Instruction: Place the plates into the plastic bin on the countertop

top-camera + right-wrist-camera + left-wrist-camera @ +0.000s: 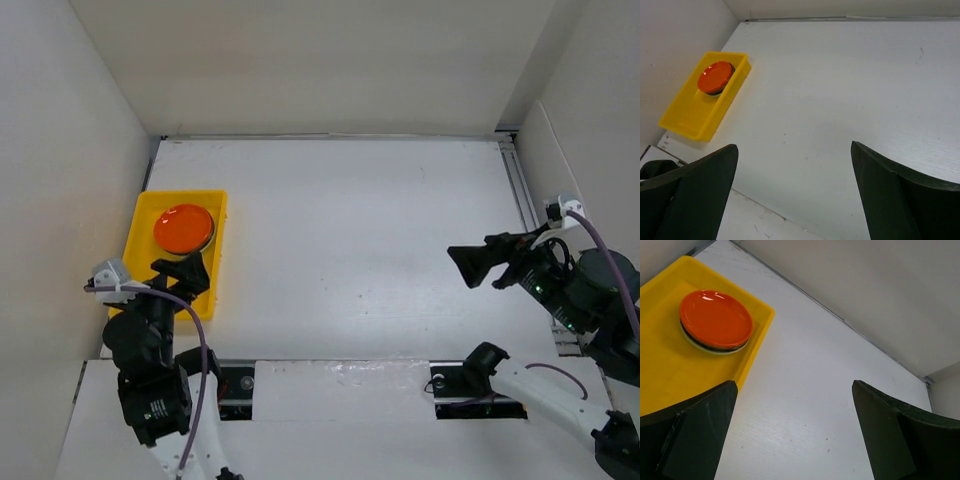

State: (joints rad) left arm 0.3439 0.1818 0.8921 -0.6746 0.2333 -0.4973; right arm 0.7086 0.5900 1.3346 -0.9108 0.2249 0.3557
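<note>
The yellow plastic bin [135,255] lies at the left of the white countertop [360,230], close to the left wall. A stack of plates [183,229] sits in its far half, an orange one on top; dark and pale rims show beneath it in the left wrist view [716,319]. My left gripper [182,270] hovers open over the bin's near half, nothing between its jaws [794,385]. My right gripper [460,265] is open and empty at the right, pointing left; its wrist view shows the bin [690,117] and plates [715,77] far off.
White walls close in the countertop on the left, back and right. A metal rail [520,190] runs along the right edge, with my right wrist camera and its cable [562,210] near it. The arm bases stand on a raised strip [340,375] at the near edge.
</note>
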